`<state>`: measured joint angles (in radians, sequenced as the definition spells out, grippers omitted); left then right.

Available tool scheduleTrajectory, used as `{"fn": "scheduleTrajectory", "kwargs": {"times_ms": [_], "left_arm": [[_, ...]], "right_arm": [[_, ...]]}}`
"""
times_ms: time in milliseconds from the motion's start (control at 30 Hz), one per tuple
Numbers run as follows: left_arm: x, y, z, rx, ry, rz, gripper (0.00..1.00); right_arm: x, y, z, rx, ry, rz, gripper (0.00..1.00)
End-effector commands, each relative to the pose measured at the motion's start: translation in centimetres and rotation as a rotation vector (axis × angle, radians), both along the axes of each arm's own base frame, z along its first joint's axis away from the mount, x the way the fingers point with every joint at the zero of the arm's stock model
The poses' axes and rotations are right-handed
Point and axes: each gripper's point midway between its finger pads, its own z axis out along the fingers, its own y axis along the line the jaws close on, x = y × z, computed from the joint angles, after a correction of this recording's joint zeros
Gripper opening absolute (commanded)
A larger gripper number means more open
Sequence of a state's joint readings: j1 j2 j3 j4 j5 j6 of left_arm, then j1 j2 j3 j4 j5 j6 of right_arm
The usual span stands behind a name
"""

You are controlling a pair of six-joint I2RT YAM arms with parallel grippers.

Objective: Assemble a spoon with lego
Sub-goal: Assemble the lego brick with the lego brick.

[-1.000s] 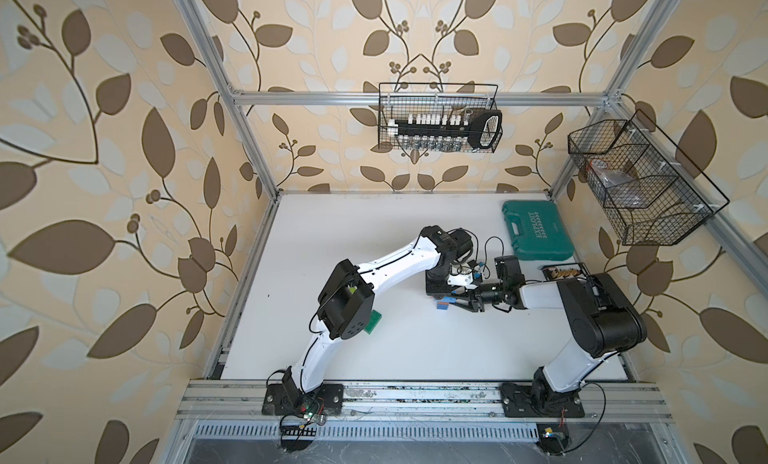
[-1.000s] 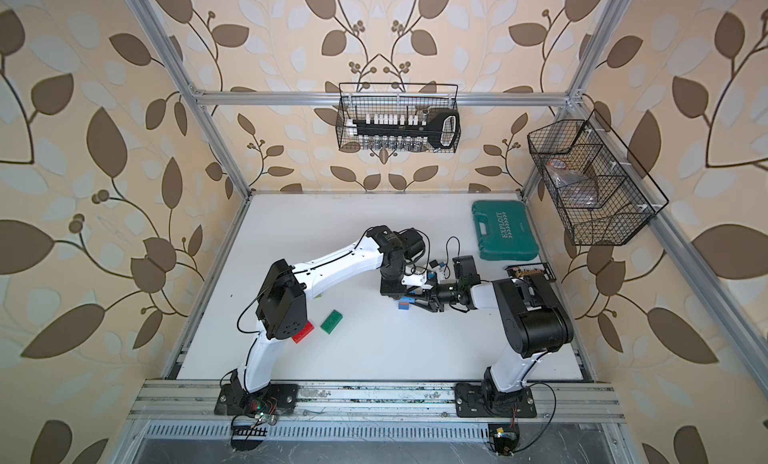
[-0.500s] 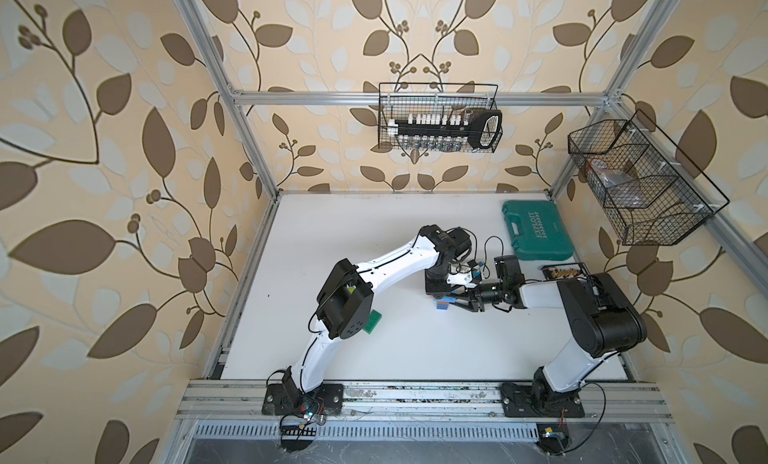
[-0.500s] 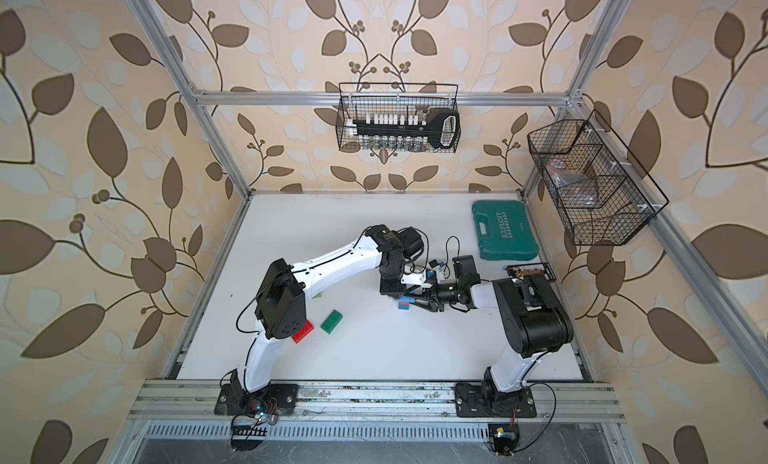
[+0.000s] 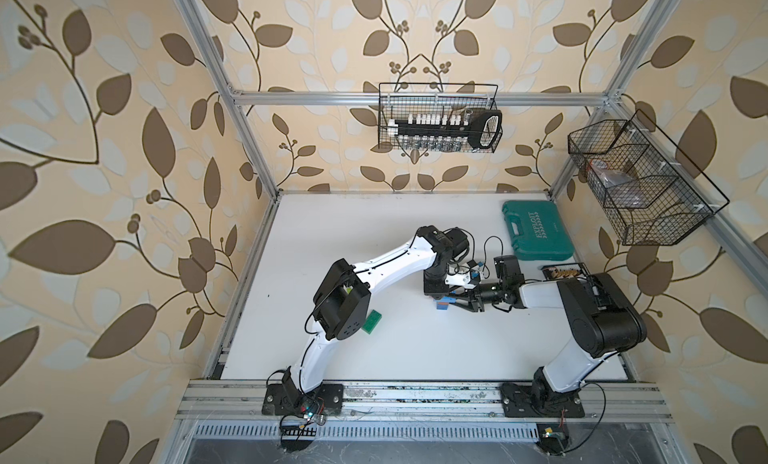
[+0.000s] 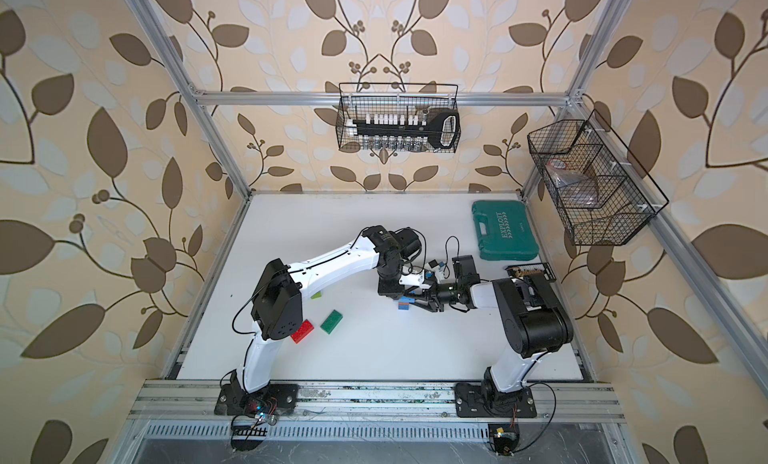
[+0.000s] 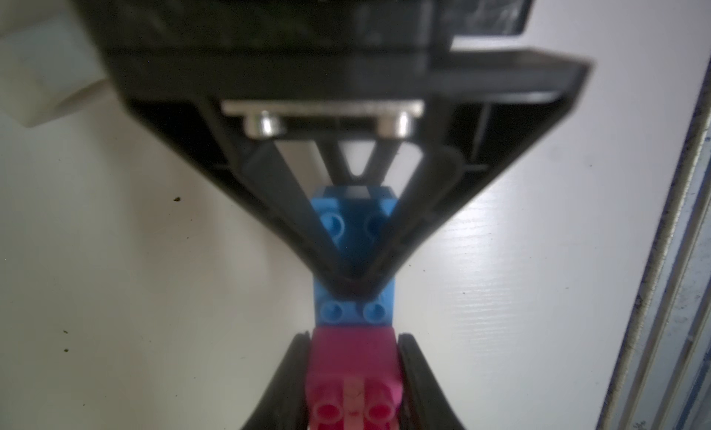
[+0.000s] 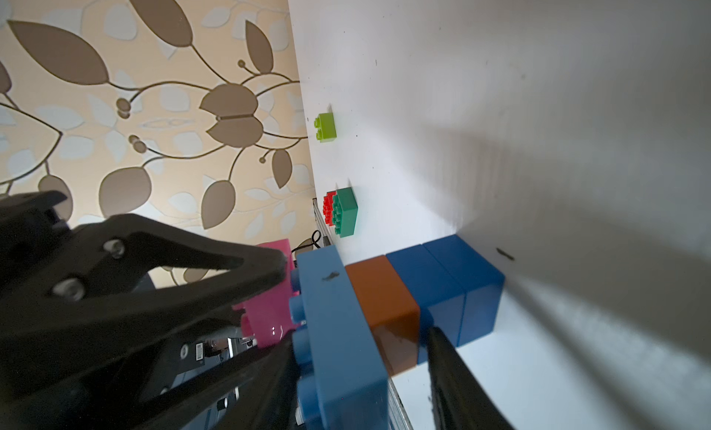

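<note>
Gleaming studded pink brick point(image 7: 352, 366) in left claw point(image 7: 353, 336)

Loose red brick point(image 6: 302, 330) beside green brick point(image 6: 331, 321)

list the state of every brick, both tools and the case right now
left tool, shut on pink brick
right tool, open around stem stack
pink brick, held against the stack's light-blue brick
stem stack, light-blue, orange, two blue joined, standing on table
green brick, loose on table
red brick, loose beside green
lime brick, loose, alone
teal case, closed
</note>
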<state>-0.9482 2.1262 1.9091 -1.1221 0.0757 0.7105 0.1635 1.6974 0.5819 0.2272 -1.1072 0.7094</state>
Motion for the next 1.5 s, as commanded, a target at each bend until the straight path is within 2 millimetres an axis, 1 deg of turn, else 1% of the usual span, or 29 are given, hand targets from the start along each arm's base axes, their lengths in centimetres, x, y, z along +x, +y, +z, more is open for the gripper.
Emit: {"fn": "scheduleTrajectory", "kwargs": {"times_ms": [0, 133, 233, 400, 567, 700, 867, 1033, 1133, 1200, 1233, 1333, 1400, 1467], "left_arm": [[-0.2, 1.3, 1.0, 0.016, 0.004, -0.005, 0.0], [-0.5, 0.9, 0.4, 0.023, 0.044, 0.01, 0.0], [-0.4, 1.5, -0.3, 0.058, 0.047, 0.02, 0.0], [-0.8, 1.3, -0.5, 0.023, 0.066, 0.026, 0.0], [-1.3, 1.5, -2.5, 0.028, 0.09, 0.024, 0.0], [-2.2, 1.1, -3.2, -0.002, 0.157, 0.017, 0.0], [-2.8, 1.9, -4.4, 0.08, 0.208, -0.007, 0.0], [-2.1, 1.5, -4.4, 0.061, 0.165, 0.008, 0.0], [-1.6, 1.7, -4.6, 0.1, 0.124, 0.025, 0.0], [-1.2, 1.5, -5.1, 0.122, 0.068, 0.034, 0.0], [-1.2, 1.4, -5.4, 0.137, 0.033, 0.025, 0.0], [-1.2, 1.0, -5.6, 0.144, 0.001, 0.028, 0.0], [-1.1, 0.7, -5.5, 0.124, 0.001, 0.045, 0.0], [-1.4, 0.5, -5.5, 0.115, 0.011, 0.035, 0.0]], "right_arm": [[-0.3, -0.3, -1.7, -0.055, 0.052, -0.017, 0.51], [-0.3, -0.3, -1.7, -0.055, 0.053, -0.015, 0.51], [-0.3, -0.3, -1.8, -0.055, 0.053, -0.015, 0.51], [-0.4, -0.3, -1.9, -0.057, 0.058, -0.015, 0.51], [-0.4, -0.3, -2.0, -0.059, 0.063, -0.015, 0.51], [-0.4, -0.3, -2.0, -0.059, 0.06, -0.015, 0.51], [-0.4, -0.3, -2.0, -0.06, 0.063, -0.015, 0.51], [-0.3, -0.3, -2.1, -0.06, 0.065, -0.014, 0.5], [-0.3, -0.3, -2.2, -0.063, 0.068, -0.014, 0.5], [-0.5, -0.3, -2.4, -0.066, 0.076, -0.011, 0.49], [-0.5, -0.3, -2.5, -0.067, 0.082, -0.012, 0.47], [-0.8, -0.4, -3.0, -0.07, 0.101, -0.014, 0.43], [-0.9, -0.4, -3.1, -0.077, 0.108, -0.014, 0.43], [-0.9, -0.4, -3.3, -0.082, 0.113, -0.014, 0.43]]}}
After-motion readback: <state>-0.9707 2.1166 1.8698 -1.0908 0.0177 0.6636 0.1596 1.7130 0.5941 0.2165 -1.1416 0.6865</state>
